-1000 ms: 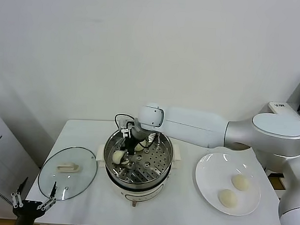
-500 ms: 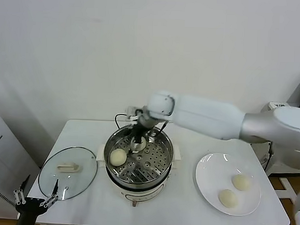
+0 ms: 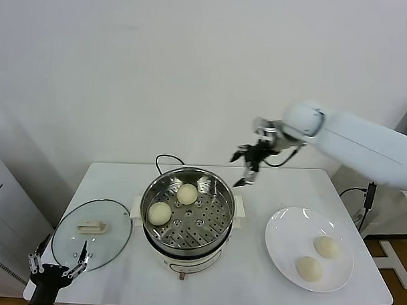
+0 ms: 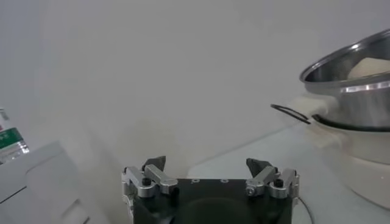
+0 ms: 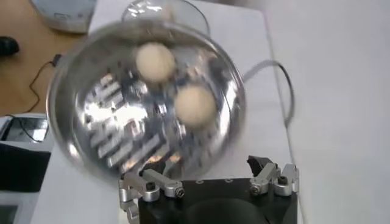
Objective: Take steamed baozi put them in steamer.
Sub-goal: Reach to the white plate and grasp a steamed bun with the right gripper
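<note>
Progress was judged to be at the halfway mark. The left pincer (image 3: pixel 55 271) was parked low beside the glass lid (image 3: pixel 92 233) at the worktop's (image 3: pixel 252 288) left edge, its fingers spread and empty. Two steamed baozi (image 3: pixel 159 213) (image 3: pixel 187 193) were seen lying on the perforated tray inside the steamer (image 3: pixel 214 223). The right pincer (image 3: pixel 245 169) was held above the steamer's right rim, released and empty. Two more baozi (image 3: pixel 326 246) (image 3: pixel 309 268) were left on the white plate (image 3: pixel 280 242), to be carried across.
</note>
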`<move>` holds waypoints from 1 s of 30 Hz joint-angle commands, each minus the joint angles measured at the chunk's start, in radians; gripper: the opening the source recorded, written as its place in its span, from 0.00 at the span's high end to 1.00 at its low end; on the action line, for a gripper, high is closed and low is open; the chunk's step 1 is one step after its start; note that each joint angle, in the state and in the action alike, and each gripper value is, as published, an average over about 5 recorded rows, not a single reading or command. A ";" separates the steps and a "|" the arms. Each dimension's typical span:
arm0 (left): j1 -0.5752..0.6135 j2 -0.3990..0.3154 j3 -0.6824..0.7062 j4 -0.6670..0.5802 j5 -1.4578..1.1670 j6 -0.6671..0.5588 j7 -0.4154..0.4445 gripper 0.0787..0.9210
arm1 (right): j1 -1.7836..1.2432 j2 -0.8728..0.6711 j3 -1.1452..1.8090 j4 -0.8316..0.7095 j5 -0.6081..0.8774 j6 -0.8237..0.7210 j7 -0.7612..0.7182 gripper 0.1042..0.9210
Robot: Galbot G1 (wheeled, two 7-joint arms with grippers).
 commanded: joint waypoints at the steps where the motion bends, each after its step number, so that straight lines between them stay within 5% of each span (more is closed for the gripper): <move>1: 0.002 -0.027 0.010 -0.002 0.015 0.000 0.000 0.12 | -0.163 -0.263 0.107 0.043 -0.353 0.086 -0.220 0.12; 14: 0.016 -0.028 0.009 0.000 0.016 -0.010 0.000 0.12 | -0.649 -0.300 0.438 0.138 -0.641 0.155 -0.242 0.12; 30: 0.020 -0.027 0.011 0.001 0.020 -0.010 0.000 0.12 | -0.829 -0.256 0.533 0.131 -0.730 0.157 -0.175 0.12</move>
